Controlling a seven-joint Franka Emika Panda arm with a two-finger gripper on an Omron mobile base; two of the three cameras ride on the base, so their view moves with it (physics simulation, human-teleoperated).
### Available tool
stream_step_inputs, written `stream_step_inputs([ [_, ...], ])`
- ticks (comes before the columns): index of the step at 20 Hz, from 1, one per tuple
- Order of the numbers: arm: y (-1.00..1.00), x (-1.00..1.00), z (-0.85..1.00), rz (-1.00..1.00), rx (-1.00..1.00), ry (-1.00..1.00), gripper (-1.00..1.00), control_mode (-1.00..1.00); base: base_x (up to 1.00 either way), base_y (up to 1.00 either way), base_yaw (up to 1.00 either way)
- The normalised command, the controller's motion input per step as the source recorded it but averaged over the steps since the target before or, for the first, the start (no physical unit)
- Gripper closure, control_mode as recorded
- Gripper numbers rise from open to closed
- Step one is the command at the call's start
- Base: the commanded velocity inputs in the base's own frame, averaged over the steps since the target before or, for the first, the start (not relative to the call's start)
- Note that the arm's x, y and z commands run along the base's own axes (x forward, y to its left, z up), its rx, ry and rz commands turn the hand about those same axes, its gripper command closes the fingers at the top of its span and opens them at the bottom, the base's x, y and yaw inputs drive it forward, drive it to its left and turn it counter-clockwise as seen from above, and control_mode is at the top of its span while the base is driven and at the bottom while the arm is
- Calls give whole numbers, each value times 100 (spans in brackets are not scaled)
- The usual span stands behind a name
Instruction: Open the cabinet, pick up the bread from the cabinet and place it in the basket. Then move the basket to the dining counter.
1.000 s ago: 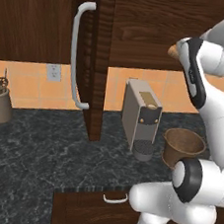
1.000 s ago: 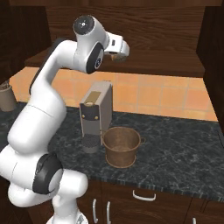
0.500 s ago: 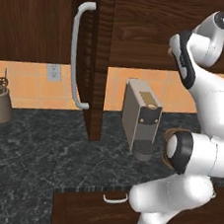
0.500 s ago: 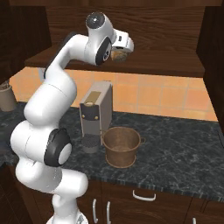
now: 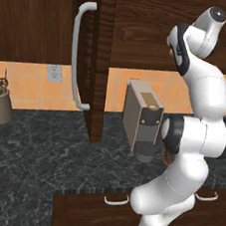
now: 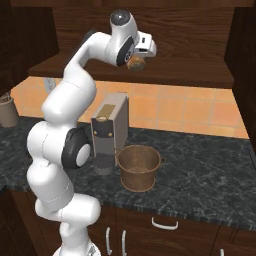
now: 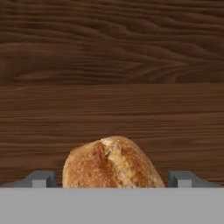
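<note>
The cabinet [image 5: 99, 58] stands open, its door swung out with the long silver bar handle [image 5: 78, 55] facing the room, and the arm has stretched up higher over the last second, its elbow rising and the hand pushing deeper over the cabinet shelf [image 6: 190, 72]. The pincer [image 6: 136, 62] now sits right at the bread [image 7: 113, 162], which lies on that shelf: from the hand's own camera the brown crusty loaf fills the space between the two finger tips [image 7: 40, 178], one at 9 o'clock of it and the other at 3 o'clock. The fingers look spread wide, with a gap on each side, so the pincer is released and not yet gripping. That puts the reach about done; closing on the loaf seems the next step. The basket [image 6: 139, 167] waits on the black speckled tabletop [image 6: 200, 165], just beside the coffee machine [image 6: 107, 130], almost straight below the hand.
</note>
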Motion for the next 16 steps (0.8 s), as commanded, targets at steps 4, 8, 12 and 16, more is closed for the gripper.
stream_step_inputs([
  [4, 0, 5, -35, 6, 0, 10, -100, -100, 0, 0, 0],
  [8, 0, 0, -51, 6, 0, 3, -100, -100, 0, 0, 0],
  [12, 0, -5, -65, 12, 0, 0, -100, -100, 0, 0, 0],
  [16, 16, -1, -62, 12, 0, 0, -100, -100, 0, 0, 0],
])
